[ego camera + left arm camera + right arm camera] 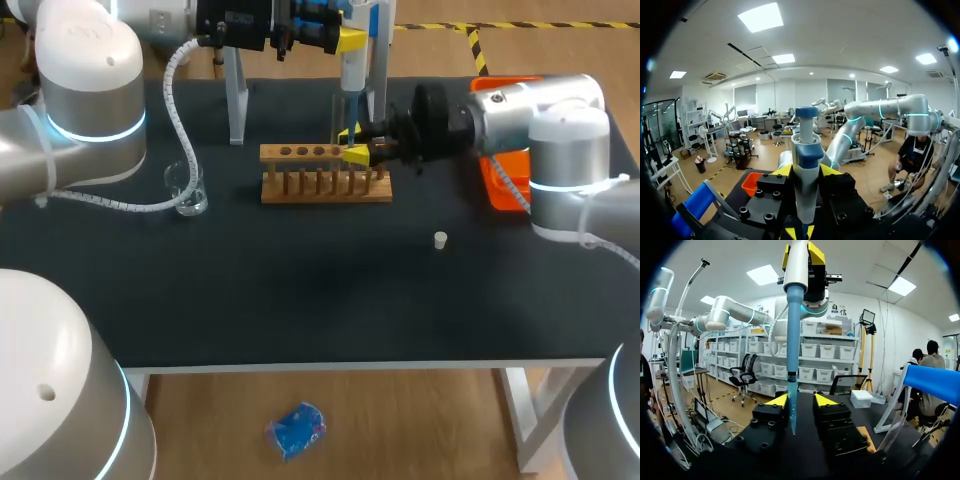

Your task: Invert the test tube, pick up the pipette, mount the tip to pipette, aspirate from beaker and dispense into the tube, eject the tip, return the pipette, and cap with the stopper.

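My left gripper (345, 42) hangs over the back of the table, shut on the white pipette (352, 70). In the left wrist view the pipette's blue-topped body (805, 150) stands between the yellow fingers (782, 172). The pipette's blue tip (792, 340) points straight down between the fingers of my right gripper (801, 401). In the head view that right gripper (352, 147) sits just above the wooden rack (325, 180), closing on the lower part of the upright clear test tube (338, 115), and the tip goes into the tube's mouth. The tube's glass hardly shows in the right wrist view.
A glass beaker (187, 190) stands at the left of the rack. A small white stopper (440, 239) lies on the dark table to the right. An orange tray (497, 180) sits behind my right arm. The white pipette stand (236, 100) rises at the back left.
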